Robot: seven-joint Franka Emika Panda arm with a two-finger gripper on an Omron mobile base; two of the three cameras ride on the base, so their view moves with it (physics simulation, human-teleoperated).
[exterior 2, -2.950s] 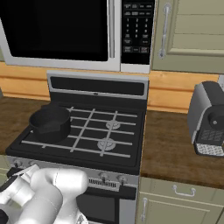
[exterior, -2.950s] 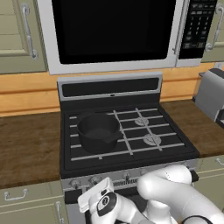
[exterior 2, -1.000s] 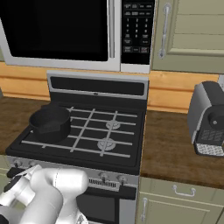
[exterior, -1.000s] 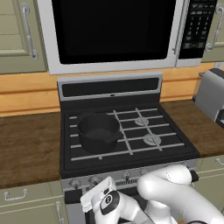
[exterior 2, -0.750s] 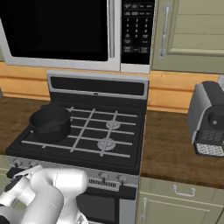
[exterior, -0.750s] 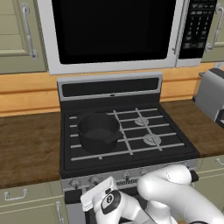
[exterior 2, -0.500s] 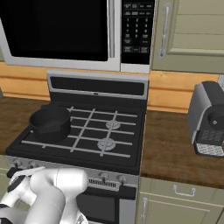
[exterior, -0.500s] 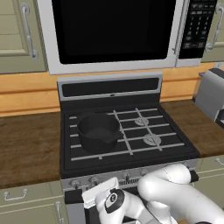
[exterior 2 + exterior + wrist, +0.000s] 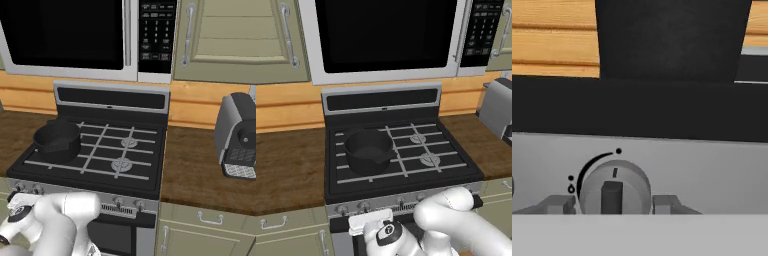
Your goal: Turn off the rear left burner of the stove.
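Hand view, nearest first: gripper [image 9: 614, 204] pinching a round grey knob [image 9: 614, 192] on the silver knob strip [image 9: 712, 170], one dark finger tip [image 9: 559, 205] set against each side. Knob's pointer mark nearly upright, close under the dot at the top of its printed arc and well away from the flame symbols at the arc's lower left. Judged as the off position, or very near it; confirm before release.

Left base view: wrist [image 9: 387, 231] low in front of the stove [image 9: 381, 100], just below the left part of the strip, white flange now close to level. Half a second ago slightly tilted, and one second ago and earlier clearly tilted. Read as a roll of the hand about the knob's axis, carrying the knob round; base and scene unmoved. Turn therefore judged to be largely done.

Arm folded down from the lower right, forearm bent back toward the range front, hand aimed straight at the strip.

Farther back: black pot [image 9: 368, 150] on the left grates, hiding the burner beneath; no flame discernible. Microwave [image 9: 386, 35] above.
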